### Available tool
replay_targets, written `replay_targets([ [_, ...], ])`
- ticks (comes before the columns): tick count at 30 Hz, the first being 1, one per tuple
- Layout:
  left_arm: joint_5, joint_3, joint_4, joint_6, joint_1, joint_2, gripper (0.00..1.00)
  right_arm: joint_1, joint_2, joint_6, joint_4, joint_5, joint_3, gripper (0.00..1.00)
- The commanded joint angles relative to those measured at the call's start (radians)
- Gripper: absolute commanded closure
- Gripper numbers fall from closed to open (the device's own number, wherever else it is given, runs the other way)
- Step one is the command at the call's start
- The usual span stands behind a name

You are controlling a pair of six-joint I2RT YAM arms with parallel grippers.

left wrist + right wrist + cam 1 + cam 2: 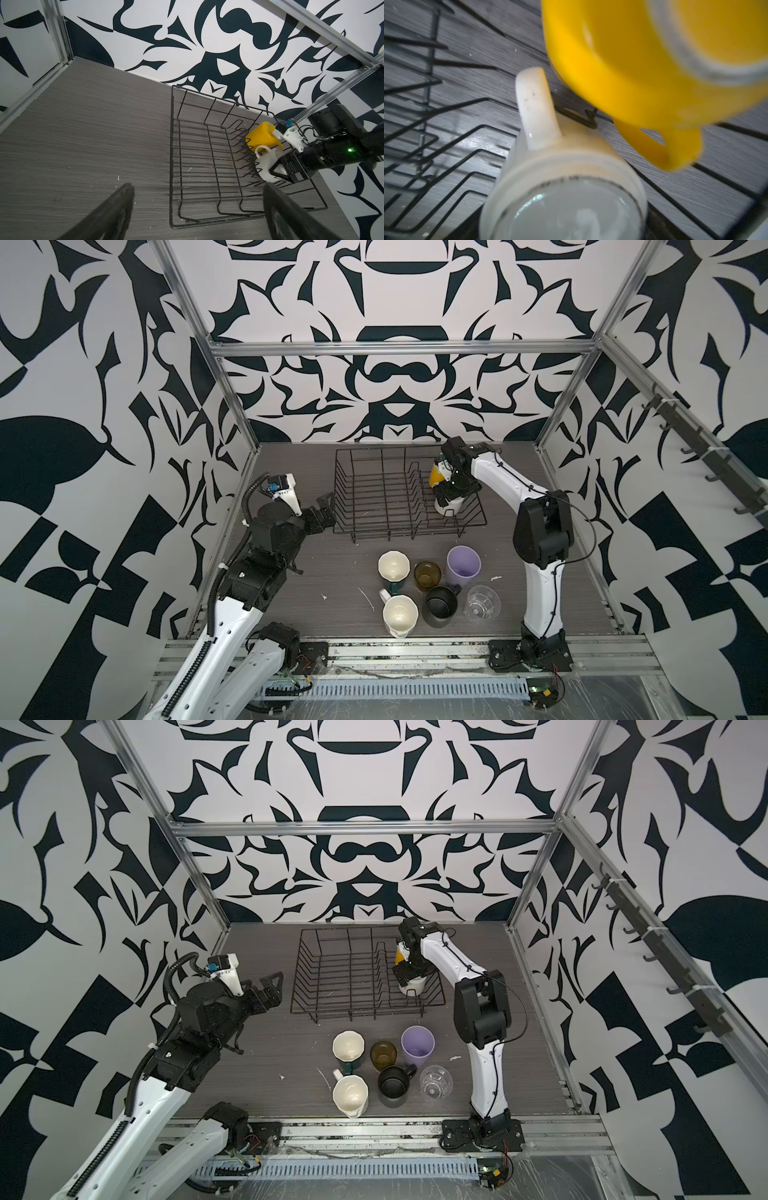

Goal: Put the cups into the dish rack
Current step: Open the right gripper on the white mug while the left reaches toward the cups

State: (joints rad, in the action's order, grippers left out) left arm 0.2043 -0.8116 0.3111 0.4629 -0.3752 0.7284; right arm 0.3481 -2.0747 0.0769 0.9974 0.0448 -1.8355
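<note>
Right tool point(446, 495) was down in the rack point(374, 497) at its right end, over the white mug point(562, 197), which sat base-up there. The yellow mug point(262, 136) was tipped just behind it, also in the rack. I couldn't tell whether the right tool was pinching the white mug or clear of it: the left wrist view showed one finger against the mug's side, and the right wrist view showed no fingers at all. Left tool point(326, 510) was spread and empty, beside the rack's left wall. Six cups were left on the tabletop point(311, 572) in front: teal mug point(392, 568), cream mug point(400, 616), amber glass point(427, 574), lilac tumbler point(463, 566), black mug point(441, 608), clear glass point(482, 605). This looked like the release of the white mug. To do it cleanly I'd have the tool spread and lift straight up, with no sideways drift toward the yellow mug or the prongs. The white handle sat very near the yellow mug, but blur hid whether they touched. In both top views the wrist covered most of the white mug. I couldn't see its seating on the wires or its inside. The clear glass was faint.
</note>
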Motion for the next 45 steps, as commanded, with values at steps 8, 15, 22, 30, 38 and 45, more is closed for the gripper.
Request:
replay_targets([
  [8, 0.025, -0.009, 0.03, 0.003, 0.003, -0.009, 0.01, 0.0, 0.126, -0.028, -0.015, -0.053, -0.025, 0.04],
  [15, 0.0, -0.069, 0.141, 0.035, 0.002, 0.0, 0.0, -0.002, 0.283, -0.086, -0.163, -0.121, 0.083, 0.06],
  [22, -0.068, -0.114, 0.255, 0.088, 0.002, 0.01, 0.05, -0.001, 0.522, -0.199, -0.416, -0.184, 0.327, 0.07],
  [30, -0.265, -0.141, 0.363, 0.149, 0.003, 0.112, 0.2, 0.0, 0.647, -0.239, -0.504, -0.206, 0.467, 0.08],
  [38, -0.287, -0.124, 0.399, 0.228, -0.104, 0.156, 0.26, -0.001, 0.673, -0.243, -0.522, -0.207, 0.52, 0.08],
  [45, -0.153, -0.113, 0.432, 0.318, -0.298, 0.233, 0.27, 0.0, 0.682, -0.241, -0.533, -0.209, 0.551, 0.08],
])
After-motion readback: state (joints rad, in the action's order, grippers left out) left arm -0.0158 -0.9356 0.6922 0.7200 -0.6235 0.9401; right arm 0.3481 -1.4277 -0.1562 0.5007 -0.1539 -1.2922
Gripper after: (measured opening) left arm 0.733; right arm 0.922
